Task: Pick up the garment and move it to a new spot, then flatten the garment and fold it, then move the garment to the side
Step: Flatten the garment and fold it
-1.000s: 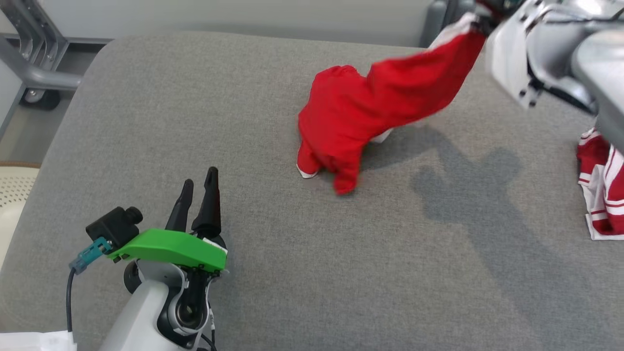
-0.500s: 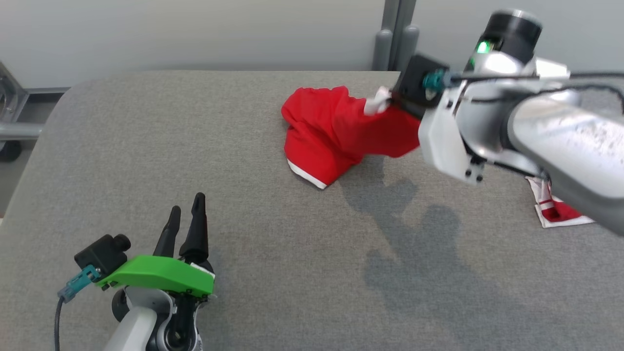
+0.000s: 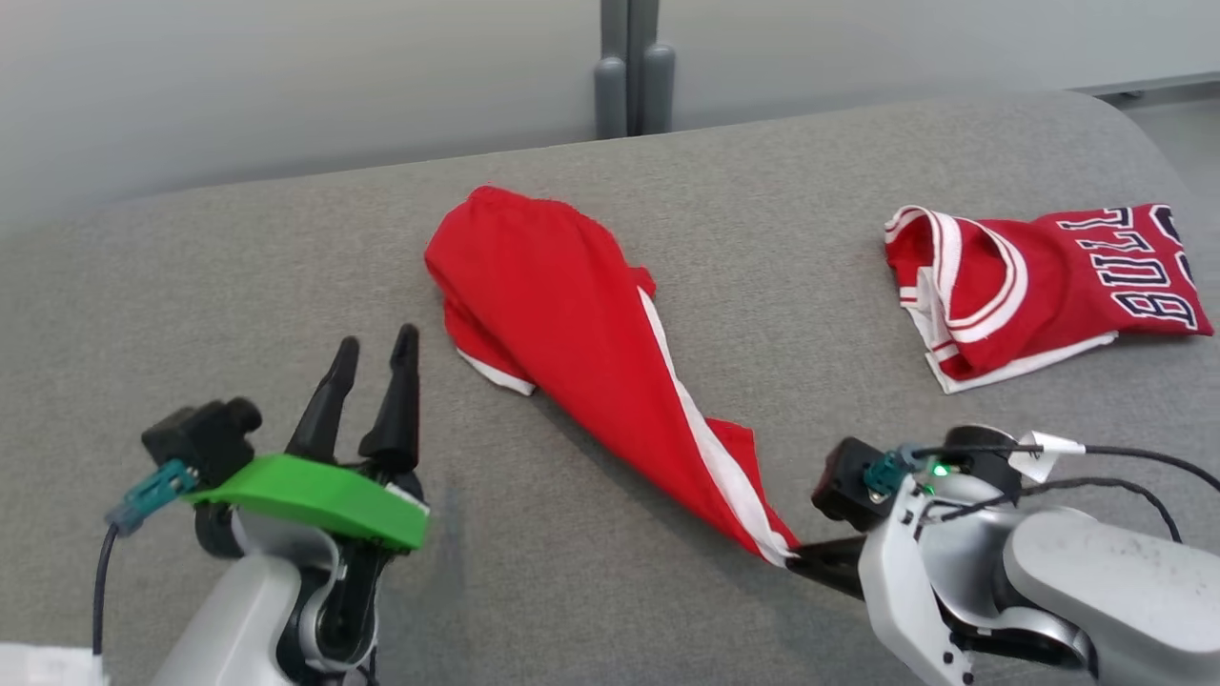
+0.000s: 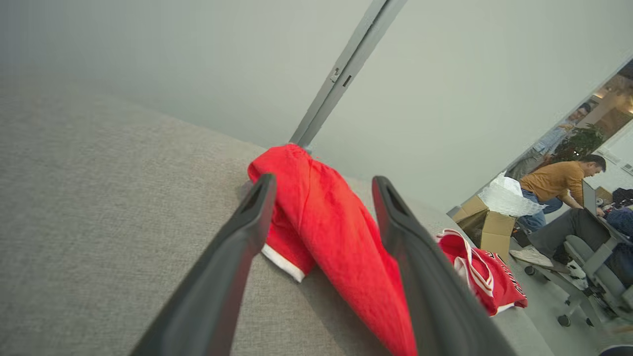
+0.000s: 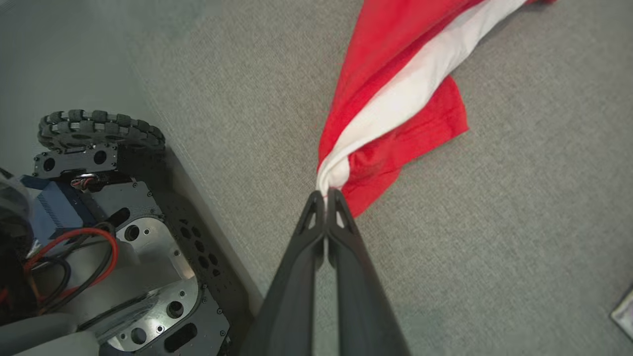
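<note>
The garment (image 3: 562, 324) is red with a white side stripe and lies stretched in a long diagonal across the grey table (image 3: 238, 267). Its near corner is pinched by my right gripper (image 3: 796, 560), shut on the white-striped tip (image 5: 332, 174) low over the table near the front edge. In the right wrist view the garment (image 5: 395, 89) fans out from the closed fingertips. My left gripper (image 3: 374, 345) stands open at the lower left, apart from the cloth. In the left wrist view the garment (image 4: 326, 222) shows between the spread fingers (image 4: 247, 237).
A second red jersey (image 3: 1029, 286) with white trim and dark lettering lies at the right of the table, also seen as the jersey (image 4: 474, 277) in the left wrist view. A grey post (image 3: 629, 67) stands behind the table. My wheeled base (image 5: 99, 198) is beside the table's front edge. People sit at desks far off.
The camera has swung. My right gripper has come from high at the far right down to the near edge, dragging the bunched garment out into a long strip. The left gripper stays open.
</note>
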Available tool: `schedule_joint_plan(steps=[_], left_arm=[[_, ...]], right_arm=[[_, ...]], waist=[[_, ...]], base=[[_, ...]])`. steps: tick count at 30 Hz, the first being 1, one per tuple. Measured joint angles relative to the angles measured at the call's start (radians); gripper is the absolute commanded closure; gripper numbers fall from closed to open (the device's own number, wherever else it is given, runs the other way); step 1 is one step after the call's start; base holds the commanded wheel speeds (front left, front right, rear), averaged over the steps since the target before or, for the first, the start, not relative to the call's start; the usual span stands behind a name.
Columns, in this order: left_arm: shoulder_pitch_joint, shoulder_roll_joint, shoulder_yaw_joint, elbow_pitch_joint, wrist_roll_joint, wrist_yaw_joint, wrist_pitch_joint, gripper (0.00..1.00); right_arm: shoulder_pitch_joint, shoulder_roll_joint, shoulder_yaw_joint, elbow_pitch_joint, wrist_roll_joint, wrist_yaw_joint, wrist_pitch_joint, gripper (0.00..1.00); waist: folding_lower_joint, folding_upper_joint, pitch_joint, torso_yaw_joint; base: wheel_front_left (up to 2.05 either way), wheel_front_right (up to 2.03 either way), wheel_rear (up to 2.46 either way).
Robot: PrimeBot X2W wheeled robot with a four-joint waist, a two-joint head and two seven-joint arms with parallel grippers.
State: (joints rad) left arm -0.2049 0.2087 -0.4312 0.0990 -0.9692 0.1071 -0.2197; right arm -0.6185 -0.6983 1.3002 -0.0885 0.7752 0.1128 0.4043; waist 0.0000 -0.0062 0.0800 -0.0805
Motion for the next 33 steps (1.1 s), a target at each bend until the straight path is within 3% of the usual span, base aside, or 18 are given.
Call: schedule_joint_plan(steps=[5,8,13,25,29,33], left_arm=[[-0.158,0.003,-0.12,-0.069,0.102,0.0,0.095,0.0],[-0.259,0.0,-0.187,-0.074,0.156,0.0,0.161,0.0],[-0.381,0.009,-0.254,0.018,0.244,0.009,0.284,0.0],[-0.545,0.124,-0.277,0.238,0.359,0.012,0.49,0.0],[-0.554,0.126,-0.309,0.294,0.361,0.009,0.547,0.0],[-0.554,0.086,-0.337,0.314,0.338,-0.012,0.596,0.0]], right_arm=[[0.074,-0.043,-0.005,0.079,-0.077,-0.037,-0.016,1.0],[0.084,-0.036,-0.006,0.126,-0.116,-0.052,-0.027,1.0],[0.096,0.058,-0.009,0.164,-0.124,-0.07,-0.078,1.0],[0.093,0.163,-0.018,0.253,-0.177,-0.061,-0.142,1.0],[0.092,0.196,-0.025,0.281,-0.178,-0.06,-0.172,1.0],[0.093,0.201,-0.026,0.304,-0.173,-0.061,-0.203,1.0]], waist=[[0.0,0.0,0.023,-0.073],[0.0,0.0,0.049,-0.101],[0.0,0.0,0.103,-0.143],[0.0,0.0,0.201,-0.264],[0.0,0.0,0.225,-0.305],[0.0,0.0,0.241,-0.33]], base=[[0.0,0.0,0.0],[0.0,0.0,0.0],[0.0,0.0,0.0],[0.0,0.0,0.0],[0.0,0.0,0.0],[0.0,0.0,0.0]])
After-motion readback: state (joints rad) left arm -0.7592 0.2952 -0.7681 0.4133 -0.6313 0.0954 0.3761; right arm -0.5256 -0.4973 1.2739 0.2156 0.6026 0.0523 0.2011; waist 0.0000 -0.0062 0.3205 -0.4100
